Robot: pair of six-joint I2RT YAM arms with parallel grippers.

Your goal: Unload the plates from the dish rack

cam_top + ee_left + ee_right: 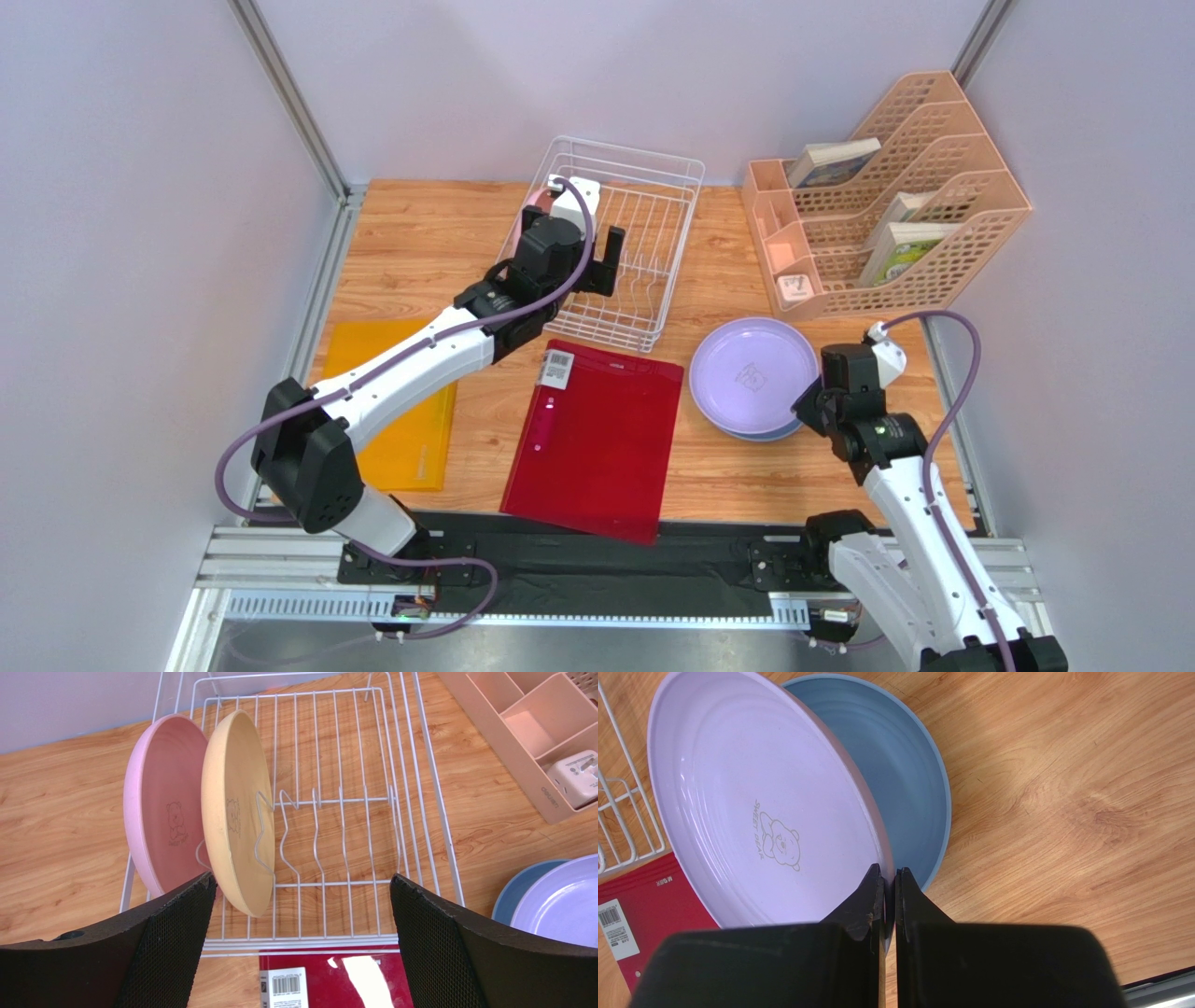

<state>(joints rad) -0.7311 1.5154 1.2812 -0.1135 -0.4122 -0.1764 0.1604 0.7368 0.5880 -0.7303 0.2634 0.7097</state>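
- Right hand [891, 882]: it is closed on the right rim of the lilac plate [752, 798], with one finger above the rim and one below.
- The lilac plate sits over the light blue plate [906, 791] on the bench [421, 252], right of the red folder [596, 434]. It appears tilted, with the pinched edge raised and the far edge down. I cannot confirm whether the two plates touch at the far side.
- Step in hand, as I judge it: you are laying the lilac plate onto the blue one. Lower the pinched rim until it seats, open only enough to clear the rim, then back straight out along the bench so the lower finger does not drag either plate.
- The lilac plate is offset towards the rack side of the blue one. Centre it before you let go if you want a stable stack.
- Right arm pose: the forearm rises from its base at the near right, and the wrist is bent so the fingers meet the plate at a downward slant.
- Left hand [300, 889]: it is spread wide and holds nothing.
- Left arm pose: it reaches far forward, with the hand over the near side of the dish rack [648, 238], looking down into it.
- The pink plate [158, 826] and the tan-yellow plate [231, 812] stand on edge between the prongs at the rack's left end, close together.
- Take the tan-yellow plate first, since its free face is the open one. Shift the hand left, pinch the top rim, and lift straight up clear of the prongs.
- Risk: the pink plate could tip once its neighbour is gone.
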